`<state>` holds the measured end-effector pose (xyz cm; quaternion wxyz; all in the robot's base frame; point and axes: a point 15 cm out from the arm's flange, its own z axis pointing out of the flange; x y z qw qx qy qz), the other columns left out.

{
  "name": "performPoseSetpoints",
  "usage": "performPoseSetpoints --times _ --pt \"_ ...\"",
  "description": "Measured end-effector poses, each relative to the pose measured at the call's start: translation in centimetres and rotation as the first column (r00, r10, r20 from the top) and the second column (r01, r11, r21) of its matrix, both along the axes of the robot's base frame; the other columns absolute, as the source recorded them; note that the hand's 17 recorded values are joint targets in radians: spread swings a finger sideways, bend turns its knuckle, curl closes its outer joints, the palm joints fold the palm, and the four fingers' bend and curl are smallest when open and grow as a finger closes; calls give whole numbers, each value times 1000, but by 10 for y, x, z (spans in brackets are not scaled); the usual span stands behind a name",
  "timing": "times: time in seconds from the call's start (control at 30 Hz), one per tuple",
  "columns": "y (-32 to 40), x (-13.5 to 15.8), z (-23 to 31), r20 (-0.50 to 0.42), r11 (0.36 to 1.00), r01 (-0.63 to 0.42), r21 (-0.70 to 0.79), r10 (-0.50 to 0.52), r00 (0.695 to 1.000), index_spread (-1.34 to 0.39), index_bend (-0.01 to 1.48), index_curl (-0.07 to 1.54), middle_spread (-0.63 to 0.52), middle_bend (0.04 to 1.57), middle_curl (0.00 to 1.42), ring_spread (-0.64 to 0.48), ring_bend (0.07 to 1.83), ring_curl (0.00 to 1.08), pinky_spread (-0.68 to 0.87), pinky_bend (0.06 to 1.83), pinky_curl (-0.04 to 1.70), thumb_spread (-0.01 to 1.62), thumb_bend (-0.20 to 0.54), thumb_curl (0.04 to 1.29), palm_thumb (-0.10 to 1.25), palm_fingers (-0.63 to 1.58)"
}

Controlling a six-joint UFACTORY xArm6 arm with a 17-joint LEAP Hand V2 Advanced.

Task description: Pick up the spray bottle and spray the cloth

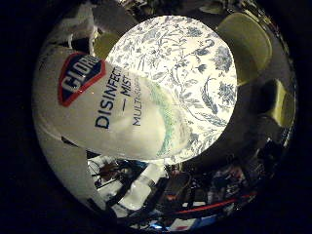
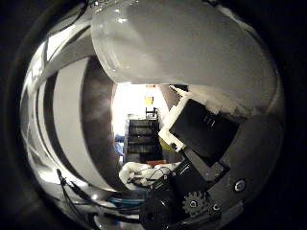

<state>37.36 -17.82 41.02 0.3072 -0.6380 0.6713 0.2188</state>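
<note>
A white spray bottle (image 1: 107,102) with a red and blue label fills much of the little finger side palm view, close against the palm. Its smooth white body also shows in the thumb side palm view (image 2: 173,43). My right hand (image 2: 197,134) shows there as white and black fingers curled beside the bottle, shut on it. Past the bottle, a white cloth with a blue floral print (image 1: 190,68) covers a round table, some way from the palm. The bottle's nozzle is hidden.
Yellow-green chairs (image 1: 244,44) stand around the round table, with another at its side (image 1: 278,102). Parts of the hand and arm (image 1: 136,185) lie along the view's edge. The thumb side palm view shows a bright room with dark shelving (image 2: 142,134) in the distance.
</note>
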Motion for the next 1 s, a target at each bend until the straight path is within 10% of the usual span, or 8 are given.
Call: performPoseSetpoints --times 0.5,1.0 --pt "87 -22 -1 -354 815 -462 -350 342 870 -177 1187 627 -113 1336 584 -174 1420 544 -213 1150 901 1045 -22 475 936 1229" --pt "132 -5 -42 -596 623 -623 -473 294 747 -183 1175 628 -115 1334 583 -174 1422 545 -232 1122 936 1060 -7 512 1052 1226"
